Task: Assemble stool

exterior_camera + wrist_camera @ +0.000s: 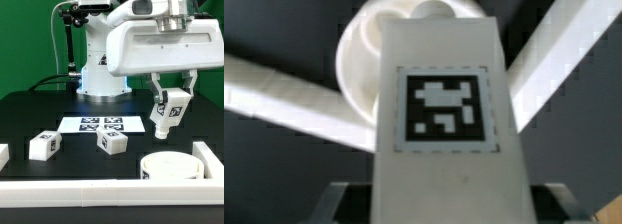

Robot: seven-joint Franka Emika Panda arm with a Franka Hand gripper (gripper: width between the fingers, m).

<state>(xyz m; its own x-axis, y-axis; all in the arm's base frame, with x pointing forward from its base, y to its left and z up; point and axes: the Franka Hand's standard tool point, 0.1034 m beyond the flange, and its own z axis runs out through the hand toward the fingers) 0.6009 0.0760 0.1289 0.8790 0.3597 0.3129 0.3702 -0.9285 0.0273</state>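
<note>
Right now the gripper (171, 93) hangs right of centre in the exterior view, its fingers clamped on a tilted stool leg (168, 113), held clear above the round seat (172, 166) at lower right. Two loose legs lie lower left (42, 146) and lower centre (111, 143), near the marker board (100, 125).

Backdrop (25, 40): plain green, filled the rear of the exterior view.
Table (30, 115): black top, took up most of the scene.
Front rim bar (70, 190): long, white, ran along the table's near edge.
Side rim bar (212, 155): white, stood at the exterior view's right.
Marker board (100, 125): thin, white, lay flat toward the table's far side and was printed with black-and-white tags.
Stand (68, 40): black, upright, before the backdrop.
Light: even and soft.
Wrist view: dark table surface, crossed by a blurred white bar (269, 85).
</note>
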